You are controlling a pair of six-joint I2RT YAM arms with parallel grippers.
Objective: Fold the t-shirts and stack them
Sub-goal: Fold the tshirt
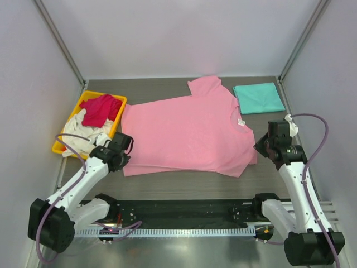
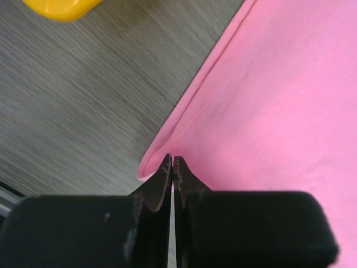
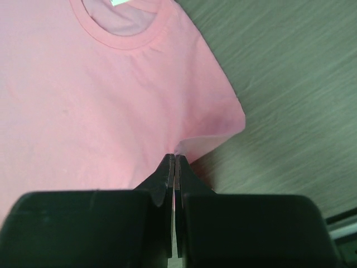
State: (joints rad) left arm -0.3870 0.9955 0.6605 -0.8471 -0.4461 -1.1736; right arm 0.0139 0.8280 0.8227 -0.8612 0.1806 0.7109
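Pale walls are closing in a grey wood-grain counter [image 1: 156, 86], and the pink t-shirt [image 1: 187, 134] is lying flat across its middle. Seen from above, its long axis is running from 9 to 3 o'clock, hem toward 9 and collar [image 3: 125, 33] toward 3.

The left end effector [image 2: 172, 162] is sitting at the shirt's 8 o'clock corner, clenched, with its tips touching the hem corner [image 2: 153, 164]. The right end effector [image 3: 174, 161] is sitting at about 4 o'clock, clenched as well, its tips meeting the cloth edge beside the near sleeve [image 3: 217, 111]. Whether either one is pinching fabric, I cannot tell.

From the left arm the shirt is spreading toward 2 o'clock, from the right arm toward 10. Each arm is nearest its own end of the near edge, so the likely next move is carrying that edge toward 12 o'clock.

A teal t-shirt [image 1: 258, 97], already folded, is resting at 1 o'clock, just apart from the pink one. At 9 o'clock a yellow bin [image 1: 71, 120] is holding the crimson t-shirt [image 1: 100, 109] and the cream t-shirt [image 1: 83, 137], both rumpled.
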